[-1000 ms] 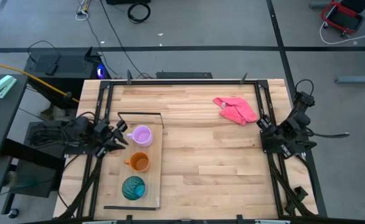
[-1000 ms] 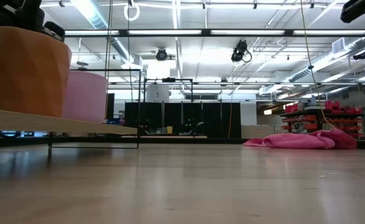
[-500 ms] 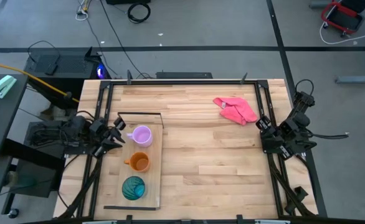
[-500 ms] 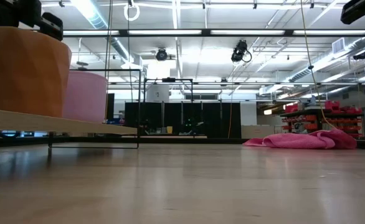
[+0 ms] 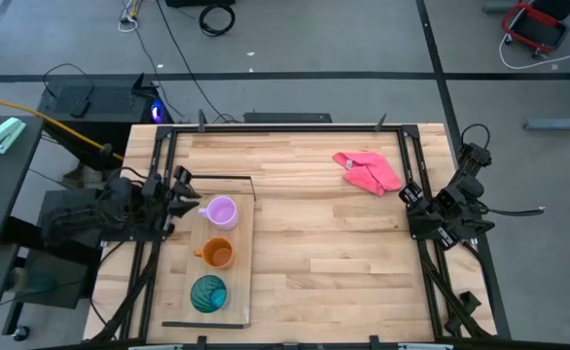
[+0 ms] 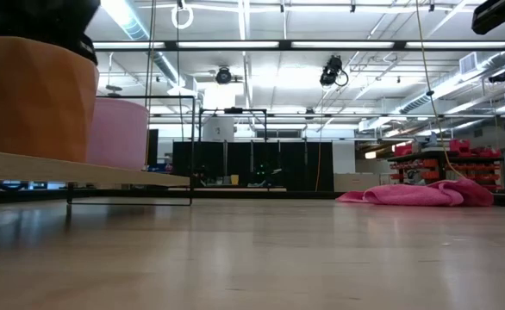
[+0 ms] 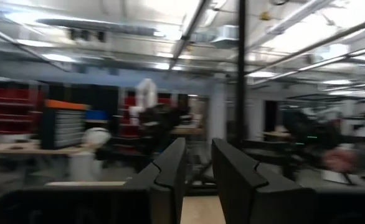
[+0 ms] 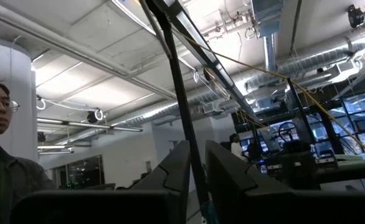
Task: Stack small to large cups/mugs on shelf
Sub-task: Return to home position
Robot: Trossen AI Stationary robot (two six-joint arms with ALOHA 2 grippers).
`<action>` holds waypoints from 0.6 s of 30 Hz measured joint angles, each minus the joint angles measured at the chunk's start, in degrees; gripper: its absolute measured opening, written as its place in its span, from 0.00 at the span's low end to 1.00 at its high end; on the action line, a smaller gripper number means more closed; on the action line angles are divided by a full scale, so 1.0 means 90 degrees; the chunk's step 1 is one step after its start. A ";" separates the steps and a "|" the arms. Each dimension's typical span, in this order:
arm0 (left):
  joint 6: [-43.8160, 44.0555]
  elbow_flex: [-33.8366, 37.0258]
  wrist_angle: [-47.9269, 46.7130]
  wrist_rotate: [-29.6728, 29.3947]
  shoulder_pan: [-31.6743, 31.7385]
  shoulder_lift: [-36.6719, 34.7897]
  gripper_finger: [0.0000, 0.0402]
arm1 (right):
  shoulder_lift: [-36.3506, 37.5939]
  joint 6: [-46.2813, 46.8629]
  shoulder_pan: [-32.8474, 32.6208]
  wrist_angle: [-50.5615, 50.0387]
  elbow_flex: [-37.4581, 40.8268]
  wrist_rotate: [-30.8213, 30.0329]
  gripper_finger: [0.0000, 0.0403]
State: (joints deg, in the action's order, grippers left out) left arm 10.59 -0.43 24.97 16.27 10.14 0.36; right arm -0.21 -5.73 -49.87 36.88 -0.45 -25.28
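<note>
The light-wood shelf plank (image 5: 243, 255) lies at the table's left, with its black wire frame (image 5: 219, 178) at the far end. Three vessels stand in a row on it: the lilac mug (image 5: 221, 210) farthest, the orange mug (image 5: 217, 254) in the middle, the teal tumbler (image 5: 207, 293) nearest. The low view shows the orange mug (image 6: 28, 99) and lilac mug (image 6: 119, 133) on the plank (image 6: 106, 172). My left gripper (image 5: 182, 197) is just left of the lilac mug, open and empty, and its fingers also show in the left wrist view (image 7: 198, 171). My right gripper (image 5: 413, 197) waits part open at the table's right edge.
A crumpled pink cloth (image 5: 368, 170) lies at the far right of the table and also shows in the low view (image 6: 425, 194). A person shows at the edge of the right wrist view (image 8: 5, 143), beyond the table.
My left gripper has drawn back from the lilac mug toward the table's far edge. The mugs and the tumbler have stayed in place on the plank.
</note>
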 joint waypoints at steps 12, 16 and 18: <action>-0.0637 0.0000 0.0041 -0.0101 0.2225 0.0000 0.21 | 0.0000 0.0358 -0.0002 -0.0051 0.0000 0.0000 0.15; -0.0662 0.0000 0.0036 -0.0337 0.3040 0.0000 0.21 | 0.0000 0.0356 -0.0002 -0.0060 0.0000 0.0000 0.15; -0.0676 0.0000 0.0036 -0.0408 0.3455 -0.0001 0.21 | 0.0000 0.0356 -0.0002 -0.0066 0.0000 0.0000 0.15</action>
State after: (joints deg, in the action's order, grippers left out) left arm 4.51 -0.43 25.30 12.60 41.24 0.35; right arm -0.21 -2.52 -49.89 36.29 -0.45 -25.28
